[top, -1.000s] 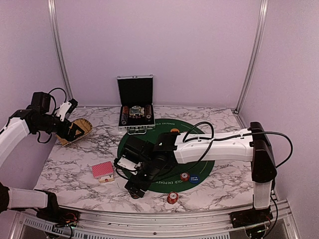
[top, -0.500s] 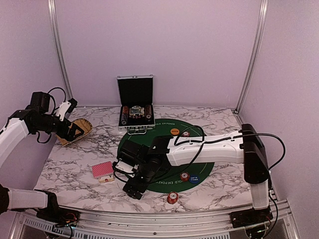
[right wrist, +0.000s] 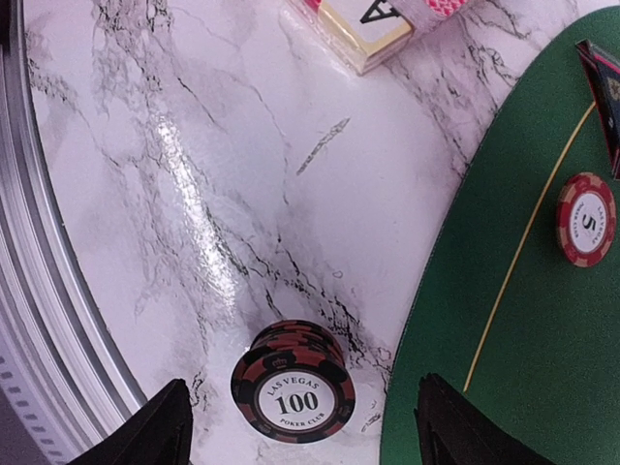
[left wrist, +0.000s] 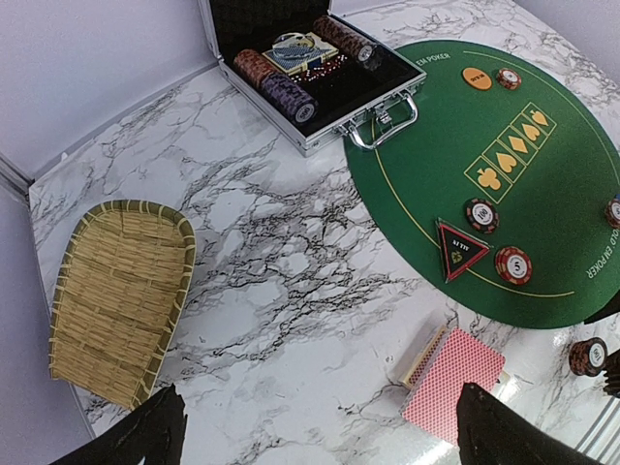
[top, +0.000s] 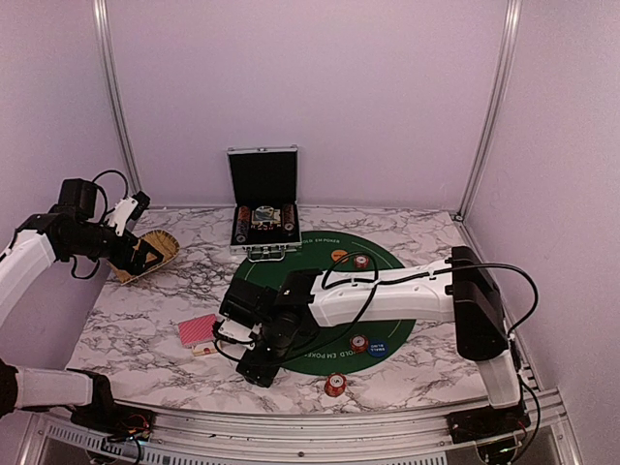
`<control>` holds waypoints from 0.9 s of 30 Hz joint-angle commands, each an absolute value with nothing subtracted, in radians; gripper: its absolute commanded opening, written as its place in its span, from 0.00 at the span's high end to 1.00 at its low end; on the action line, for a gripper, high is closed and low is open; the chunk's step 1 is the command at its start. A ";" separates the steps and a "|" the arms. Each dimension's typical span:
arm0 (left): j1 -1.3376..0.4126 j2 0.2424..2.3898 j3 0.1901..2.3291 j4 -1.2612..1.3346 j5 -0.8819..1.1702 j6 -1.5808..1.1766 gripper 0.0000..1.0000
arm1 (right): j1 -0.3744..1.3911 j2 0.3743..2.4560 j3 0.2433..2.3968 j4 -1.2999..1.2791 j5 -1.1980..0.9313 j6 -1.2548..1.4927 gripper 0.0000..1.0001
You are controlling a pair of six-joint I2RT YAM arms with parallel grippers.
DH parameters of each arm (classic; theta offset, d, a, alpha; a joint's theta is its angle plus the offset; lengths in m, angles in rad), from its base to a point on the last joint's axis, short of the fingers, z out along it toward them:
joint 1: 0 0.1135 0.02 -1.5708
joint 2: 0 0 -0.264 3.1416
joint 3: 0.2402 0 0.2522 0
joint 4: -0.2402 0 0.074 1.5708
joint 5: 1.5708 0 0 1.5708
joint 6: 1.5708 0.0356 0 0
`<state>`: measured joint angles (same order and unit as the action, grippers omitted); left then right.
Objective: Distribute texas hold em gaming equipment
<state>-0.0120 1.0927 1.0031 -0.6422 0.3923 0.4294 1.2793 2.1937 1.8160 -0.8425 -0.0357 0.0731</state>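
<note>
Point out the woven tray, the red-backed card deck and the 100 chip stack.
woven tray (left wrist: 118, 300): left wrist view, bare woven floor.
red-backed card deck (left wrist: 453, 385): left wrist view, top card's back.
100 chip stack (right wrist: 293, 395): right wrist view, top chip's face.

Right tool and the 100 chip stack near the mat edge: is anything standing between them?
Nothing visible does. The right tool is open, with the 100 chip stack standing alone on the bare table between its fingers. The cards and the green mat lie off to the sides, outside that gap.
</note>
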 commanded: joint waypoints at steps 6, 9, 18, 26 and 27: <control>-0.006 1.082 1.020 -0.677 0.404 0.428 0.01 | 1.288 2.213 1.825 -0.854 -0.030 0.063 0.29; -0.007 1.082 1.017 -0.677 0.402 0.428 0.01 | 1.293 2.219 1.825 -0.854 -0.032 0.063 0.31; -0.007 1.082 1.012 -0.677 0.403 0.429 0.01 | 1.303 2.227 1.818 -0.851 -0.033 0.067 0.31; -0.007 1.075 1.012 -0.678 0.398 0.428 0.01 | 1.304 2.223 1.807 -0.841 -0.035 0.074 0.42; -0.007 1.075 1.012 -0.677 0.396 0.428 0.01 | 1.304 2.223 1.806 -0.841 -0.036 0.074 0.45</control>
<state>-0.0120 1.0927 1.0031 -0.6559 0.3923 0.4294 1.2961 2.2181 1.8130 -0.8463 -0.0357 0.0731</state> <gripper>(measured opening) 0.989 0.588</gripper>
